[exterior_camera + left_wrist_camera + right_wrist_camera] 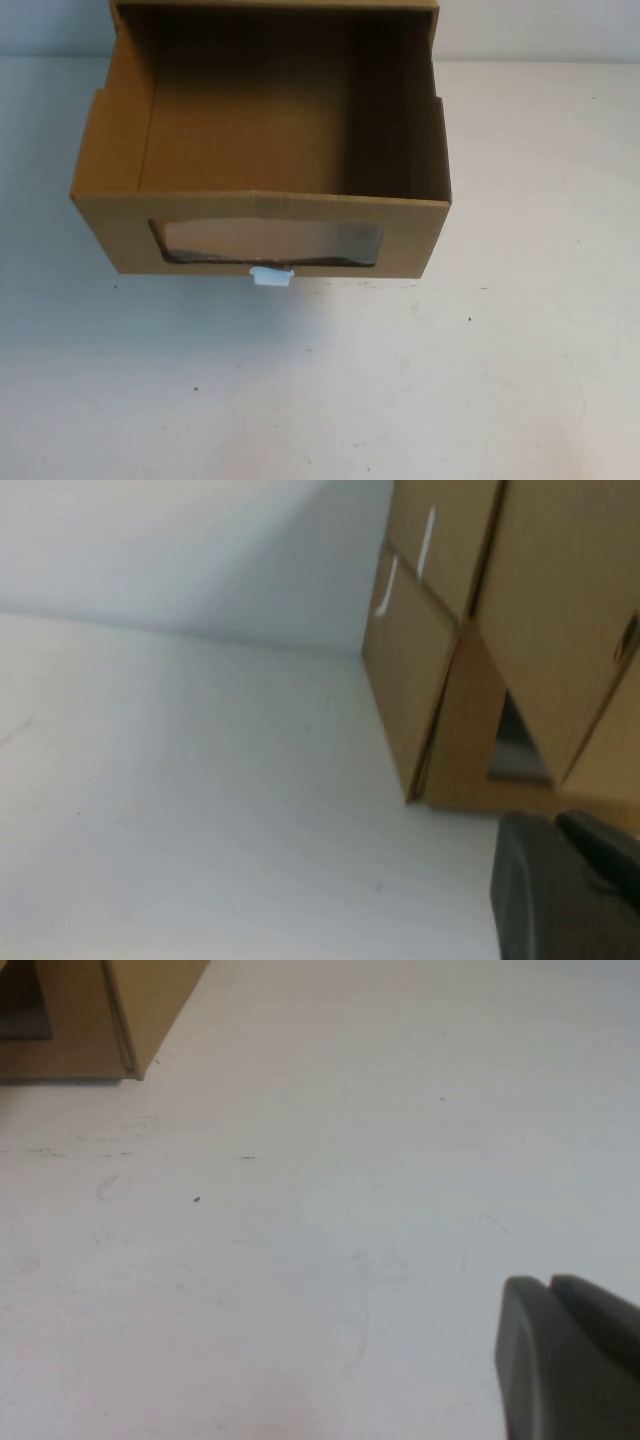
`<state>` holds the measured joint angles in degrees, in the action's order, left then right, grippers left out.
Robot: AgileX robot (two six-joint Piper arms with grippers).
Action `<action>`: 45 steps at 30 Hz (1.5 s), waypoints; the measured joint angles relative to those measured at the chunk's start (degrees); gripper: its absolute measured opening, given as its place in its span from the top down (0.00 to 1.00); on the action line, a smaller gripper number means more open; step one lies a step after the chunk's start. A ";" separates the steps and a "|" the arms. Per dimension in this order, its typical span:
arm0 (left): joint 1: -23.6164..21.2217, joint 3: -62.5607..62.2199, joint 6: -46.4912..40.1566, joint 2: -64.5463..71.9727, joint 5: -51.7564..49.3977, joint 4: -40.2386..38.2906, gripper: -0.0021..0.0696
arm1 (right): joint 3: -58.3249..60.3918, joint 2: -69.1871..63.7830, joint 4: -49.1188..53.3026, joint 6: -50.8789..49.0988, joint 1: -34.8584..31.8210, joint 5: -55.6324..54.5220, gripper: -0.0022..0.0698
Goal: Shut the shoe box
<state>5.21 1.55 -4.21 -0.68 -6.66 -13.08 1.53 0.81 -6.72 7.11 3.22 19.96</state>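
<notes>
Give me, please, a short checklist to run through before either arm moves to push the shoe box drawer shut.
1. Drawer position: the shoe box is pulled out, open: not ok, still to close.
2. Drawer contents: inside looks empty, nothing sticking above the walls: ok.
3. Front panel: window and white pull tab face the robot, free to push: ok.
4. Table in front of the drawer: no obstacle visible: ok.
5. Left gripper: low beside the box, clear of it; fingers: cannot tell.
6. Right gripper: over bare table, away from the box; fingers: cannot tell.

shoe box (270, 130) rear cut off | both hands' (565, 890) (570, 1360) fingers mostly off-frame
</notes>
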 joint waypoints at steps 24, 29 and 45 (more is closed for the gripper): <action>0.00 0.00 7.25 0.00 6.05 -0.65 0.97 | 0.00 0.00 0.00 0.00 0.00 0.00 0.99; 0.00 0.00 6.89 0.00 5.10 -0.46 0.97 | 0.00 0.00 0.00 0.00 0.00 0.00 0.99; 3.08 -29.88 5.15 22.85 -21.58 -1.32 0.97 | 0.00 0.00 -30.31 0.00 0.00 -9.73 0.99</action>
<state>8.29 -28.33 0.94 22.17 -28.23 -14.40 1.53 0.81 -37.03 7.11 3.22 10.23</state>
